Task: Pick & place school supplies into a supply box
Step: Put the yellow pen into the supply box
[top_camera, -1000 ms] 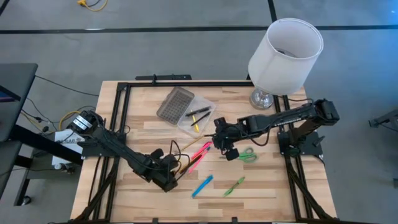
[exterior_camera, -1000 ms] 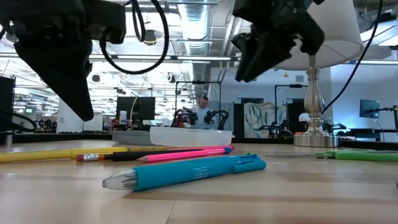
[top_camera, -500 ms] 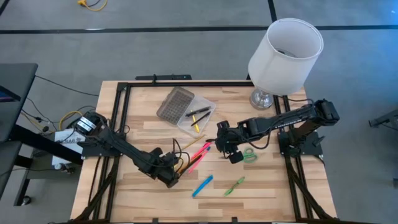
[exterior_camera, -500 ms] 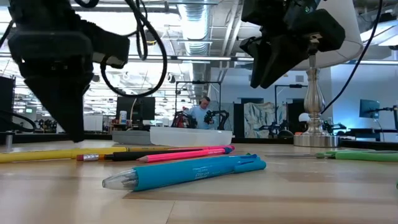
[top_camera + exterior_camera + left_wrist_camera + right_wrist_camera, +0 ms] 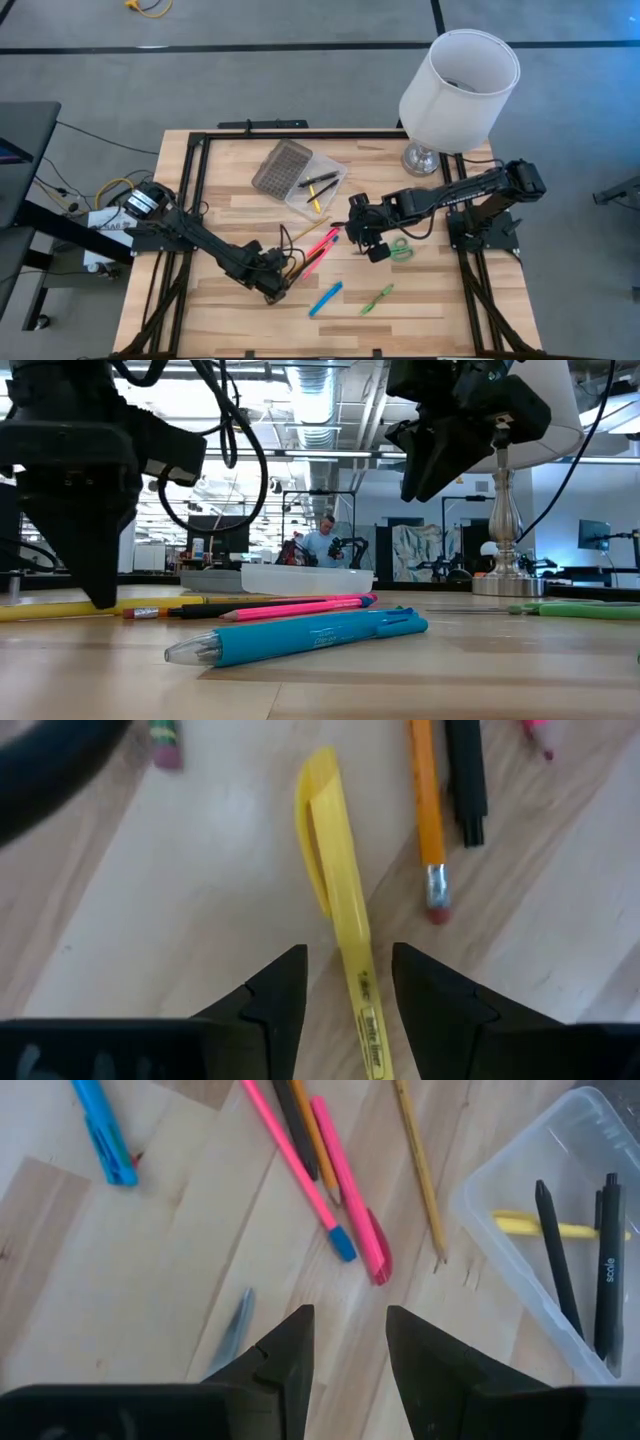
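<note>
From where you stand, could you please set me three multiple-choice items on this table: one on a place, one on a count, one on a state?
1. Where does the left gripper hover?
A. over a yellow pen
B. over the scissors
C. inside the box

2. How many dark pens lie in the box?
A. none
B. two
C. five

3. How is the right gripper?
A. shut on a pink pen
B. open and empty
C. shut on the lamp

Answers:
1. A: the left wrist view shows the yellow pen running between its fingers.
2. B: the right wrist view shows two, beside a yellow item.
3. B: a bare gap shows between its fingers, above the table.
</note>
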`<state>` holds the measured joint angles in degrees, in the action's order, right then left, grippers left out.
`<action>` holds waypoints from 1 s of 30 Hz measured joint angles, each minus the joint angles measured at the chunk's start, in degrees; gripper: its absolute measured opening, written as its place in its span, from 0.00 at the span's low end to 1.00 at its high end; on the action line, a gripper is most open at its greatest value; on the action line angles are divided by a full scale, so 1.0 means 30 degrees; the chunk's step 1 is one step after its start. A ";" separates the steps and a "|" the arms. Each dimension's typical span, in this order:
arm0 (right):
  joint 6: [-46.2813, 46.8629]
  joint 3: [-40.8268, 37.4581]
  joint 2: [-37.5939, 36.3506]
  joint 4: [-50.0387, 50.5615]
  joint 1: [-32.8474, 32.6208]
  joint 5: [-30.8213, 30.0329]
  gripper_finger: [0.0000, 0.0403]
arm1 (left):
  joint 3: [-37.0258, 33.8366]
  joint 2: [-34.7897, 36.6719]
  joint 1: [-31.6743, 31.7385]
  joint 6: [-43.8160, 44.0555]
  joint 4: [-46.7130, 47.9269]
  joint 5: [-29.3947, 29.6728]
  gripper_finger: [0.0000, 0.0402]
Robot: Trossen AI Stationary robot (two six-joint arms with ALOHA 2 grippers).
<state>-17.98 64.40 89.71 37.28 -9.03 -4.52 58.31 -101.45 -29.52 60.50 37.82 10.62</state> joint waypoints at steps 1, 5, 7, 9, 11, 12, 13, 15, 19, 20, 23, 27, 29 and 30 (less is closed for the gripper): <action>0.0007 0.0000 0.0000 0.0000 -0.0003 0.0003 0.30 | -0.0206 0.0006 0.0000 0.0041 -0.0245 -0.0163 0.35; 0.0015 0.0000 0.0000 0.0000 0.0004 -0.0004 0.30 | -0.1099 0.0169 0.0087 0.0371 -0.1246 -0.0591 0.33; 0.0015 0.0000 0.0000 0.0000 0.0004 -0.0002 0.30 | -0.1461 0.0169 0.0095 0.0469 -0.1741 -0.0625 0.31; 0.0007 0.0000 0.0000 -0.0002 0.0000 0.0000 0.30 | -0.1609 0.0184 0.0095 0.0447 -0.1965 -0.0571 0.30; 0.0011 0.0000 0.0000 -0.0002 -0.0001 0.0003 0.30 | -0.1620 0.0171 0.0097 0.0182 -0.1968 -0.0530 0.28; 0.0017 0.0000 0.0000 0.0000 -0.0003 -0.0004 0.30 | -0.1620 0.0166 0.0108 0.0051 -0.1967 -0.0528 0.28; 0.0029 0.0000 0.0000 0.0000 0.0004 0.0002 0.30 | -0.1624 0.0159 0.0160 -0.0106 -0.1965 -0.0544 0.27; 0.0022 0.0000 0.0000 0.0000 0.0004 -0.0004 0.30 | -0.1620 0.0159 0.0255 -0.0403 -0.1929 -0.0673 0.25; 0.0222 0.0000 0.0000 0.0000 0.0033 -0.0004 0.30 | -0.1609 0.0152 0.0567 -0.0792 -0.1294 -0.1300 0.20; 0.0324 0.0000 0.0000 0.0000 0.0033 -0.0004 0.30 | -0.1596 0.0145 0.0651 -0.0881 -0.1014 -0.1518 0.18; 0.0510 0.0000 0.0000 0.0000 0.0040 -0.0011 0.30 | -0.1556 0.0145 0.0848 -0.1374 -0.0150 -0.1808 0.14; 0.0561 0.0000 0.0000 0.0000 0.0033 -0.0009 0.30 | -0.1533 0.0149 0.1079 -0.2899 0.0463 -0.1948 0.10; 0.0643 0.0000 0.0000 0.0000 0.0033 -0.0007 0.30 | -0.1533 0.0152 0.1136 -0.3993 0.0533 -0.1970 0.09; 0.0750 0.0000 0.0000 0.0000 0.0033 -0.0011 0.30 | -0.1533 0.0152 0.1192 -0.4468 0.0561 -0.1963 0.09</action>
<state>-15.73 64.40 89.71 37.28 -8.93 -4.56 53.71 -100.99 -25.94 47.09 39.50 4.73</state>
